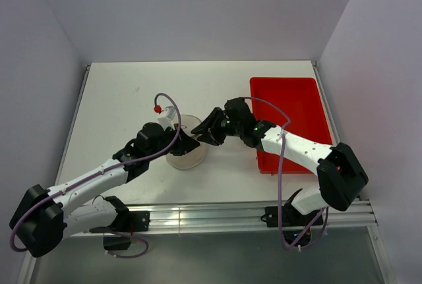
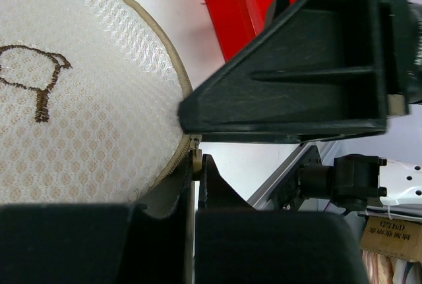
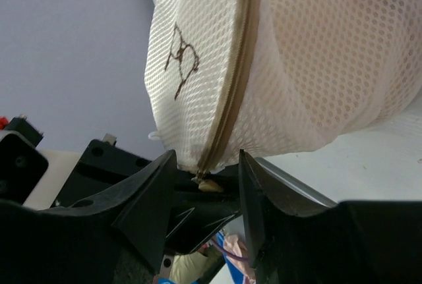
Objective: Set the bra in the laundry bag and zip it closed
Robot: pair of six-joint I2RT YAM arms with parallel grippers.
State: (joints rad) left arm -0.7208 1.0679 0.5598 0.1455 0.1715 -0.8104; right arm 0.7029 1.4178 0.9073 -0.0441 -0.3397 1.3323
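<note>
Top cam: bright, even light from overhead. I get only soft, short shadows on the flat white table [image 1: 119,99] just beside the off-white round mesh laundry bag [image 1: 186,155]. No glare I can spot. Wrist cams: bag weave sharp, left gripper's black fingers [image 2: 79,244] below it dark & blurry, bkgd beyond it soft.

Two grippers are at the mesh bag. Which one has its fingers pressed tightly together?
The left gripper: its fingers meet on the thin zip edge of the laundry bag. The right gripper holds its fingers wide apart, the bag's edge between them.
</note>
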